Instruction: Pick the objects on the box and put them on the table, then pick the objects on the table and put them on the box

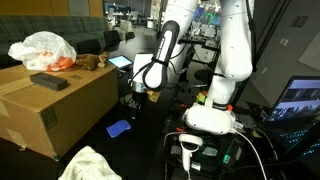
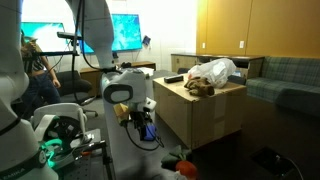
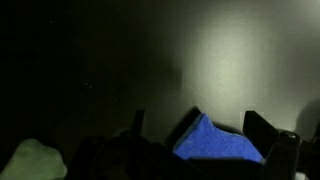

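The table (image 1: 150, 138) carries the box (image 1: 50, 110) at the left in an exterior view. The gripper (image 1: 140, 96) hangs right of the box, with its jaws spread wide and empty. The blue flat pad (image 1: 118, 128) lies flat on the table below it, slightly left and clear of the fingers. The dark grey slab (image 1: 48, 81) is on the box top, up and left of the gripper, with its long axis roughly left to right.

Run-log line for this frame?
claw: open, over table | blue pad: on table below claw | bag, grey slab, brown lump: on box
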### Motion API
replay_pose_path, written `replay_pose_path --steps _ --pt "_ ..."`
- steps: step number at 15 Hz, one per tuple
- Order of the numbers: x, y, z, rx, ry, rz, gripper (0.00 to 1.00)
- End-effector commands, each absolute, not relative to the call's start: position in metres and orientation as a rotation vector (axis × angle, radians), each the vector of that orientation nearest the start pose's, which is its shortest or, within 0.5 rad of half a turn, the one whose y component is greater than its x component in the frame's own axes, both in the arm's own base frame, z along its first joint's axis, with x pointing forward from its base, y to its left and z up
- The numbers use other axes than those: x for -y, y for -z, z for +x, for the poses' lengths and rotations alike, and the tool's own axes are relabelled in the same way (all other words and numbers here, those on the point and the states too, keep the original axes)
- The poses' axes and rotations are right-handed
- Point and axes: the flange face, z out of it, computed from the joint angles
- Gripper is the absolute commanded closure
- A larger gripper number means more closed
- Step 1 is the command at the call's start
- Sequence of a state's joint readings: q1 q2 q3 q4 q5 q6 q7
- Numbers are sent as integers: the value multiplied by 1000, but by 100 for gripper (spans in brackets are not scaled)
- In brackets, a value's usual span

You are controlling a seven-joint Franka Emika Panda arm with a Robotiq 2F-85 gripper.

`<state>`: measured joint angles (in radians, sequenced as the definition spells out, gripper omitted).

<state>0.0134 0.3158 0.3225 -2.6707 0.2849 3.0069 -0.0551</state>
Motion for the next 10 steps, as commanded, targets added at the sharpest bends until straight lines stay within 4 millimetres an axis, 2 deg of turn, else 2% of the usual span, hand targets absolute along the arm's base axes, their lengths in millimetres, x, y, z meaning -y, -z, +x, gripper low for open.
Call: replay_pose_path --steps 1,10 --pt "-122 -186 372 109 40 -3037 0" --pt "-112 -297 387 51 109 -3035 0"
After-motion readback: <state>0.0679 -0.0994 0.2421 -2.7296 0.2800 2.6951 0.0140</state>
